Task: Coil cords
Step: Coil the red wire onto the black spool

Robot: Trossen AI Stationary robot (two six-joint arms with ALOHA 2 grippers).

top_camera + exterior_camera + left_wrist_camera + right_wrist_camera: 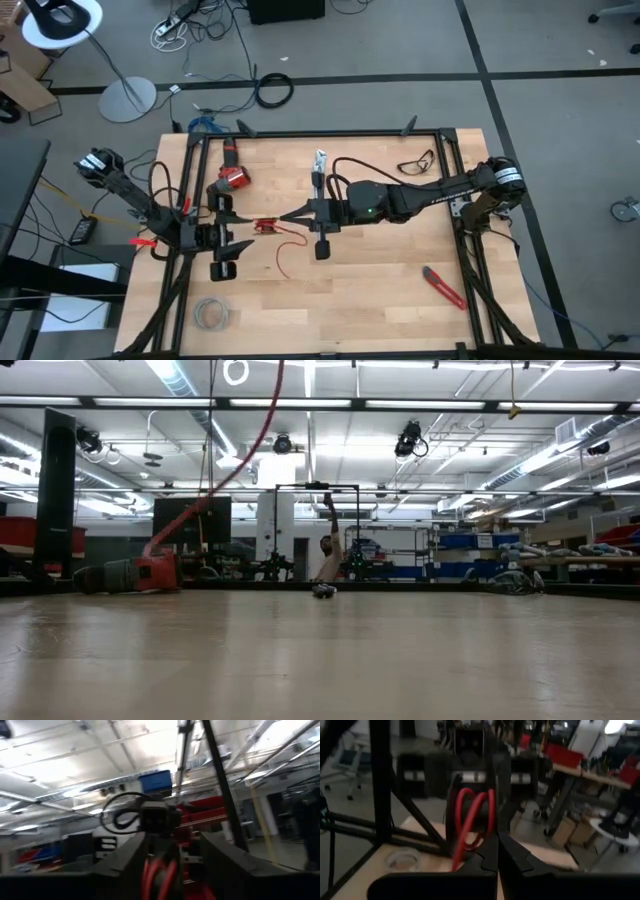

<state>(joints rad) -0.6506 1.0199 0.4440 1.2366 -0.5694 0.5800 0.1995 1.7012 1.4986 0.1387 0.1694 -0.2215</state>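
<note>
Red wire [268,226] is hanging looped between both grippers near the table's [380,290] left edge, tail trailing toward the front. Right gripper [283,219] is clenching the loops; left gripper [243,229] is standing released. Regrasp low, keeping loops stacked.

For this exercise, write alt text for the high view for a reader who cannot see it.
Seen from above, two dark robot arms meet over a wooden table, the left gripper and right gripper facing across a small bundle of thin red wire, whose tail hangs above the wood.
</note>
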